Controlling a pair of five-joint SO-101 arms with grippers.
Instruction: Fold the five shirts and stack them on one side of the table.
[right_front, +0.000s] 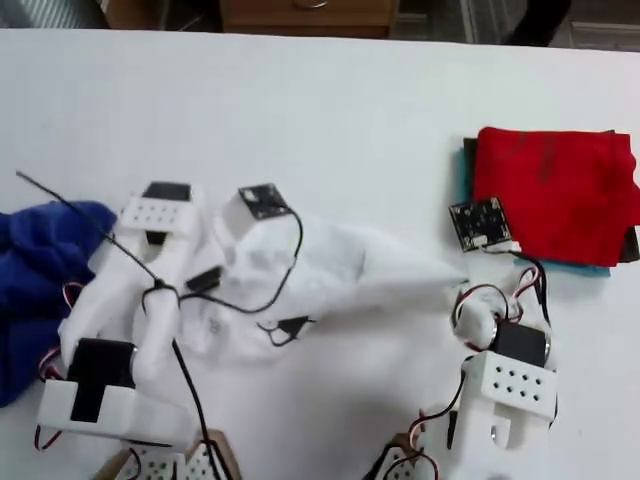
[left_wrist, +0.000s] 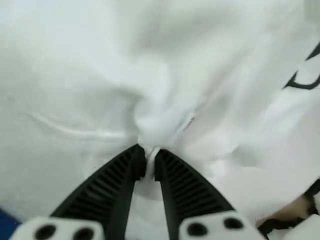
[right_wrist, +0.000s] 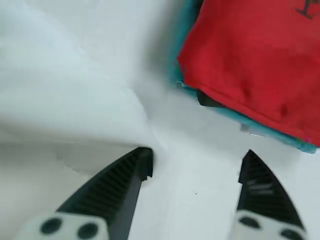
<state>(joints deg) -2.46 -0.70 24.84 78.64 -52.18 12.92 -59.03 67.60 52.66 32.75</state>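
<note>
Pinching a bunch of the white shirt (right_front: 340, 270) mid-desk with my left end effector (left_wrist: 149, 150), I hold my right end effector (right_wrist: 196, 152) wide at its right edge. Three look folded at far right: red shirt (right_front: 555, 190) over teal shirt (right_front: 468, 175) and dark shirt (right_wrist: 209, 100). The white one and the crumpled blue shirt (right_front: 40, 270) at left remain. The desk (right_front: 330, 110) is white, with a wooden cabinet (right_front: 305, 15) beyond.
</note>
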